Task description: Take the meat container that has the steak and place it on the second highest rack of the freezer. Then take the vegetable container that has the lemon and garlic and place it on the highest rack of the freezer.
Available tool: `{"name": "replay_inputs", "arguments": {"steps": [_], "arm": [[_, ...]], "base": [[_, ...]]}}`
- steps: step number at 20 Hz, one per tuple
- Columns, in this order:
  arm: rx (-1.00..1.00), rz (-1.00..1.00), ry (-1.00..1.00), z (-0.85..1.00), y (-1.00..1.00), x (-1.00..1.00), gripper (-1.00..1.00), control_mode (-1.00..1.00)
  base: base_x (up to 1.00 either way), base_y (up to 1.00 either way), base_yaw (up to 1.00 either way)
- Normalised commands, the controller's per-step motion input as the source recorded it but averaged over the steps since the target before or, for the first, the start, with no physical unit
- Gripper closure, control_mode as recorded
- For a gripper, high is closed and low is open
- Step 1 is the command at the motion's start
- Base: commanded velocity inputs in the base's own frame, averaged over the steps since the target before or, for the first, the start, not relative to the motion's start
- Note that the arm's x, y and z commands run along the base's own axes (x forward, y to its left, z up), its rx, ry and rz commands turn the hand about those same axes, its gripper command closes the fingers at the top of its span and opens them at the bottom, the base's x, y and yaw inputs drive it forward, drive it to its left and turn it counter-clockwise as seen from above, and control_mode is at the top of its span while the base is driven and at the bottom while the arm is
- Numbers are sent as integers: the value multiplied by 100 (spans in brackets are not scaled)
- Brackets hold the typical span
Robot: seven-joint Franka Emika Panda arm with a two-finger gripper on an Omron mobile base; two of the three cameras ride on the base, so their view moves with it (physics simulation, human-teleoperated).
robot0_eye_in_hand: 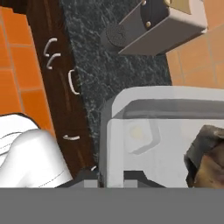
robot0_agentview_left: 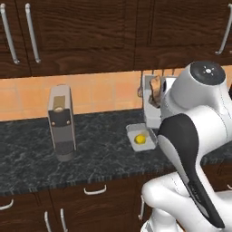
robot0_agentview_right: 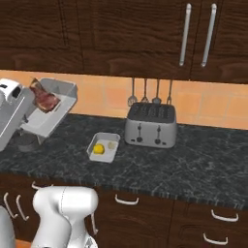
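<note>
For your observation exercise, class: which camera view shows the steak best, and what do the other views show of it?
The right base view: the steak lies whole and unobstructed in its tilted, lifted container. The hand view is closer but cuts it off at the frame's right edge. The left base view shows only part of it, behind the arm.

Steak (robot0_agentview_right: 44,99) rides in the tilted meat container (robot0_agentview_right: 54,114) above the counter; lemon (robot0_agentview_right: 99,149) and garlic (robot0_agentview_right: 112,145) rest in the vegetable container (robot0_agentview_right: 103,154).

Dark wooden cupboards (robot0_agentview_right: 121,34) hang at twelve o'clock above an orange tiled wall (robot0_agentview_left: 90,93). A black speckled counter (robot0_agentview_right: 193,160) runs across the middle. Dark drawers (robot0_agentview_left: 90,204) sit at six o'clock.
</note>
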Motion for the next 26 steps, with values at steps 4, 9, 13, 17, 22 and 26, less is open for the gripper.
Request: {"name": "replay_inputs", "arguments": {"steps": [4,9,13,17,22,26], "arm": [[0,0,0,0,0,0,100,100],[0,0,0,0,0,0,100,100],[0,0,0,0,0,0,100,100],[0,0,0,0,0,0,100,100],[0,0,0,0,0,0,100,100],[0,0,0,0,0,0,100,100]], "base": [[-73,8,-47],[-65,4,-72],[-54,0,-78],[-32,0,-82],[0,-27,-84],[0,-46,-80]]}}
